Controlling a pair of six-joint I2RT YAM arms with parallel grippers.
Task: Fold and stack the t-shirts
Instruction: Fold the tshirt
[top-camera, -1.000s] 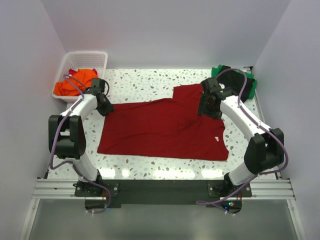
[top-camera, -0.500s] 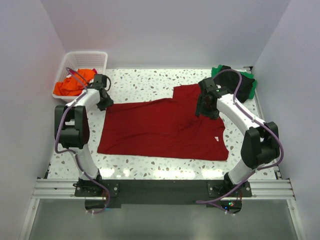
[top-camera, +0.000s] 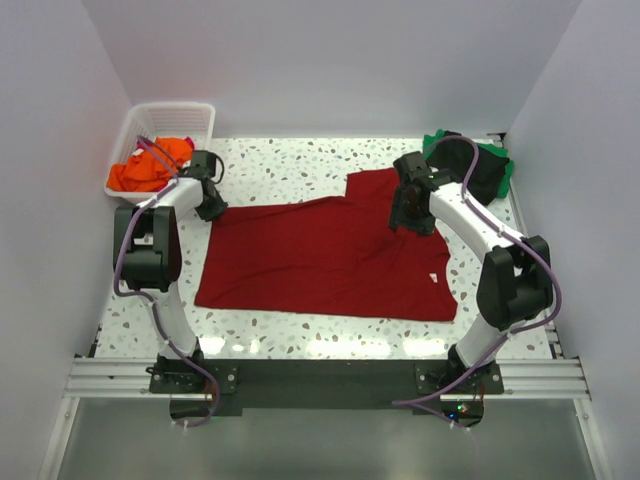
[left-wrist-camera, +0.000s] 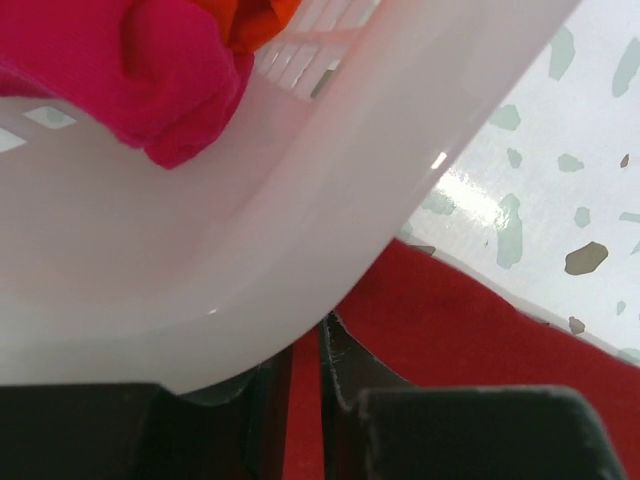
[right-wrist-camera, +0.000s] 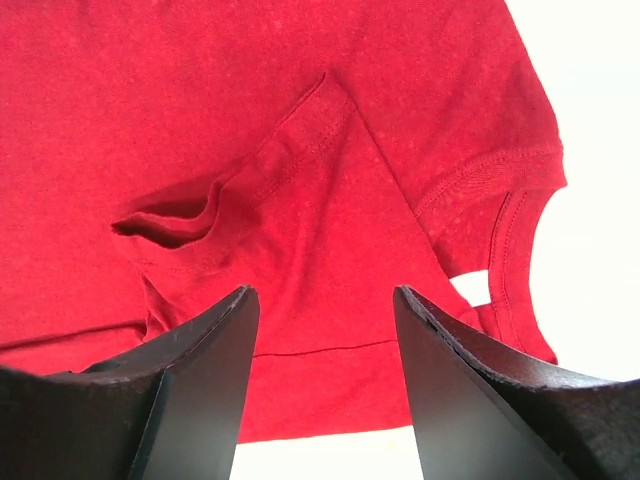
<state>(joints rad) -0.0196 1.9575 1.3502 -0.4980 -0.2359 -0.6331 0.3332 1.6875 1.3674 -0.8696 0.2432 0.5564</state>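
Note:
The dark red t-shirt (top-camera: 330, 255) lies spread flat across the middle of the table. My left gripper (top-camera: 210, 203) is at its back left corner, right beside the basket. In the left wrist view the jaws are nearly closed, with a strip of the red t-shirt (left-wrist-camera: 305, 410) showing between them. My right gripper (top-camera: 412, 213) hovers over the shirt's back right part, near a sleeve. In the right wrist view it (right-wrist-camera: 322, 292) is open and empty above the rumpled sleeve fold (right-wrist-camera: 250, 190).
The white slatted basket (top-camera: 195, 112) stands at the back left and holds an orange shirt (top-camera: 150, 168). Its wall (left-wrist-camera: 200, 260) fills the left wrist view, with pink-red cloth (left-wrist-camera: 170, 80) inside. Folded green and black shirts (top-camera: 485, 165) lie at the back right corner.
My left gripper has shifted a little back toward the basket, and its arm has swung in. My right gripper has crept slightly back and left over the shirt.

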